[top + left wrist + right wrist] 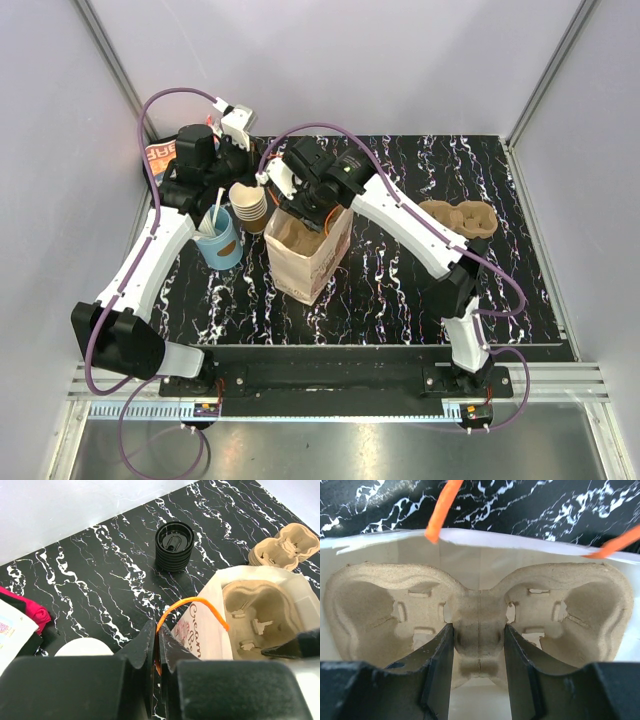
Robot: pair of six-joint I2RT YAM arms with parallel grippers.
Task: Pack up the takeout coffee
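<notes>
1. The right gripper (478,630) reaches down into the open mouth of a white-lined paper bag (303,262), which stands upright near the middle of the black marbled table (400,290).
2. Its two fingers (440,665) are parted only as wide as the central bridge of a moulded pulp cup tray (370,605). They press against either side of that bridge, with the tray inside the bag.
3. The left gripper (156,630) is closed. Its fingertips pinch one orange handle (195,604) of the bag at the near rim.
4. The takeout coffee cannot be picked out in any view, so its place relative to either gripper cannot be told.
5. The only black-lidded thing in sight is a ribbed black stack of lids (174,545). It stands on the table beyond the bag, well apart from both grippers.
6. Both holes of the tray in the bag show bare pulp.
7. Spare cup trays (460,218) lie at the right.
8. A stack of lidless cups (248,203) and a blue cup (222,245) holding white sticks stand just left of the bag.
</notes>
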